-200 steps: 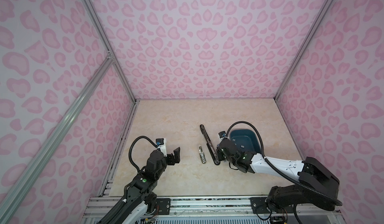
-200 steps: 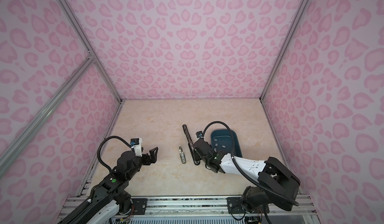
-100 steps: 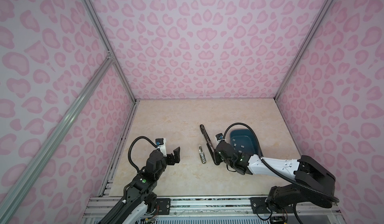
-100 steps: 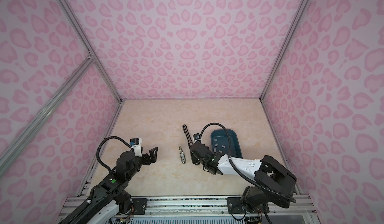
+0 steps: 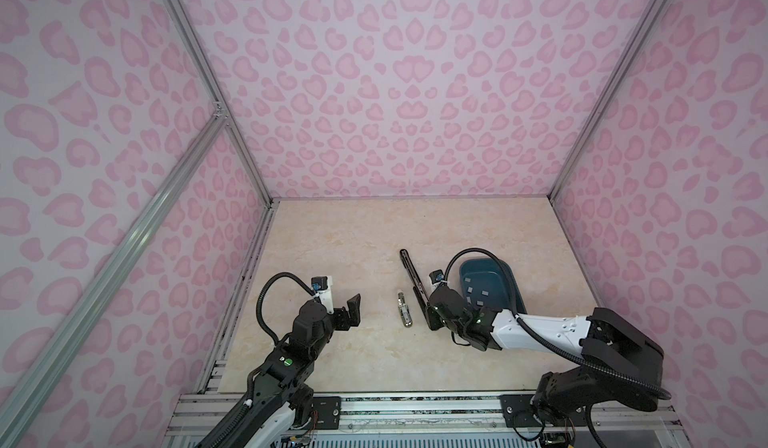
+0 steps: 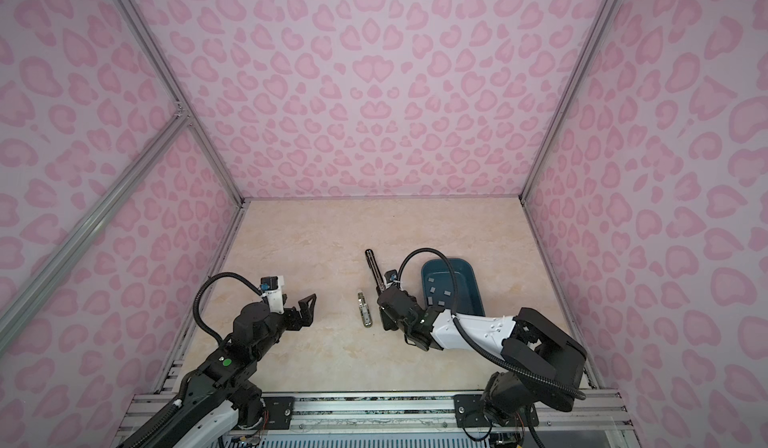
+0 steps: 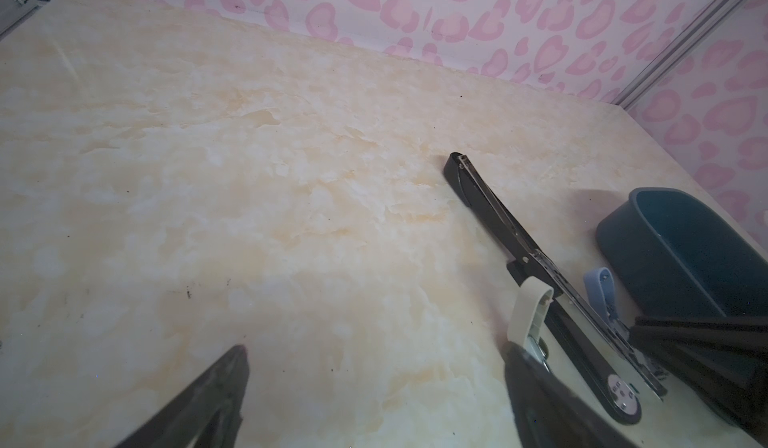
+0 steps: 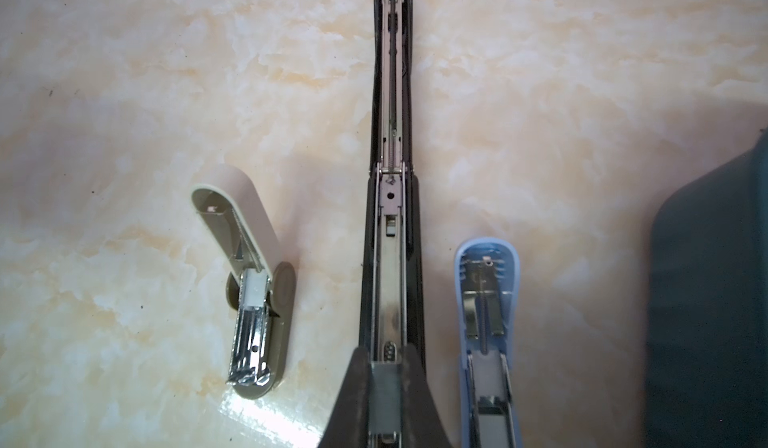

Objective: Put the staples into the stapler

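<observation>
A long black stapler (image 8: 390,217) lies opened flat with its metal channel facing up, and it shows in both top views (image 5: 411,271) (image 6: 373,267). My right gripper (image 8: 385,354) is shut on a grey strip of staples (image 8: 385,392), held in line over the near end of that channel. From above, the right gripper (image 5: 432,321) covers the stapler's near end. More staples (image 5: 478,296) lie in the teal tray (image 5: 505,271). My left gripper (image 7: 376,348) hangs open with nothing in it, well left of the staplers (image 5: 351,315).
A small beige stapler (image 8: 253,284) lies open left of the black one (image 5: 404,309). A small blue stapler (image 8: 486,300) lies open between the black one and the tray (image 8: 706,300), hidden under my right arm in both top views. Pink walls enclose the table.
My right gripper has shifted slightly left and nearer along the black stapler, still shut on the staples. The left arm has not moved.
</observation>
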Controlling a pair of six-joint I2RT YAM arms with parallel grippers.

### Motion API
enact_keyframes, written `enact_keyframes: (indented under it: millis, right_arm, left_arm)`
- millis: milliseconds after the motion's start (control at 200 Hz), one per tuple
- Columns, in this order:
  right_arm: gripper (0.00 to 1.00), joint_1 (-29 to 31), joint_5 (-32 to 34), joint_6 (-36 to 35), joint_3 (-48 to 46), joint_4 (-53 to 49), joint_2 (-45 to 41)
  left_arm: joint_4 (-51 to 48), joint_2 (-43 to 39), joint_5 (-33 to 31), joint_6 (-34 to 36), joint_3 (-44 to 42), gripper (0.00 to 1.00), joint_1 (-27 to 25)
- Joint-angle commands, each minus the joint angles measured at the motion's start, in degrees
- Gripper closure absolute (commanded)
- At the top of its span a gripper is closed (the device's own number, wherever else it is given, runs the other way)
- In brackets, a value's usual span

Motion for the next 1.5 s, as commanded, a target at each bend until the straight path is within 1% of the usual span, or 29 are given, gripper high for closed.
enact_keyframes:
  millis: [0,1495]
  right_arm:
    - [0.91,0.12,0.43,0.50,0.03,0.26,0.53]
    - [0.92,0.95,0.92,1.88,-1.28,-0.28,0.48]
  left_arm:
    - [1.41,-0.12,0.20,0.33,-0.10,0.03,-0.02]
    - [1.48,-0.49,0.42,0.33,-0.27,0.03,-0.28]
